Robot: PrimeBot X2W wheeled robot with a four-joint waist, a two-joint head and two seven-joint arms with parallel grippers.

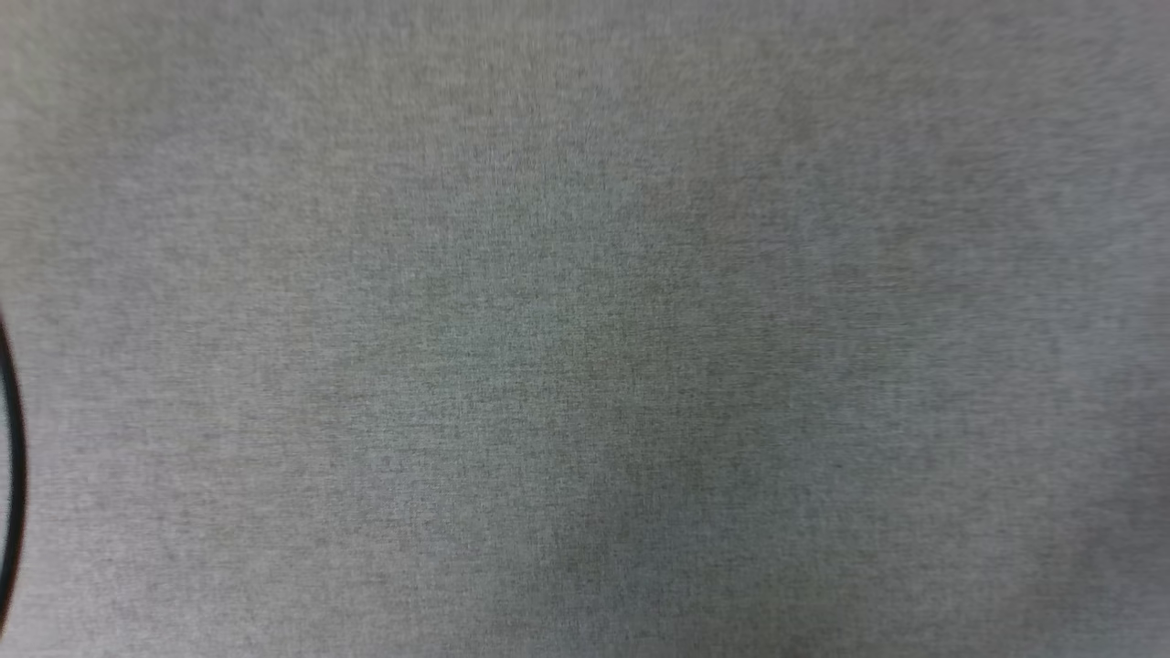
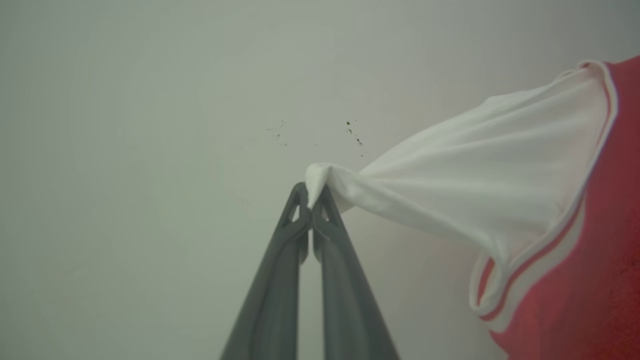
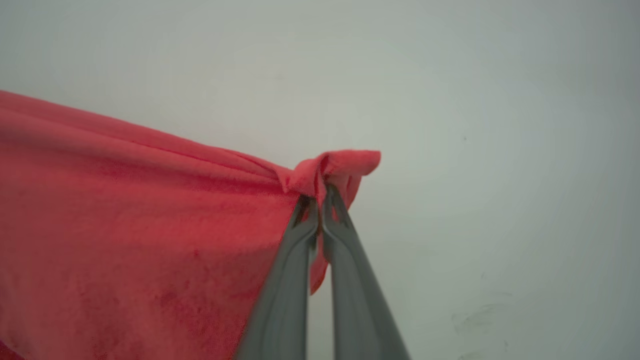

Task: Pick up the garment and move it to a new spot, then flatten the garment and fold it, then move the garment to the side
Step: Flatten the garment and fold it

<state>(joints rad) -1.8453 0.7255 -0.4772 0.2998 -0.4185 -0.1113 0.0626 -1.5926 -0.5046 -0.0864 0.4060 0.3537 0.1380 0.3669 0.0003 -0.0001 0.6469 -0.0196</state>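
Observation:
In the left wrist view my left gripper [image 2: 311, 197] is shut on a bunched tip of the garment's white sleeve [image 2: 480, 170], which stretches off to the right into the red body with red-white trim [image 2: 530, 260]. The right wrist view has my right gripper [image 3: 320, 197] shut on a pinched corner of the garment's red cloth [image 3: 125, 225], and that cloth spreads out taut to the left and below. Both pinches hang before a pale plain surface. The lettering is hidden.
A blurred grey woven surface [image 1: 585, 329] lies close under the head camera, with a thin dark curved edge [image 1: 13, 475] at the far left. Small dark specks [image 2: 350, 131] mark the pale surface beyond the left gripper.

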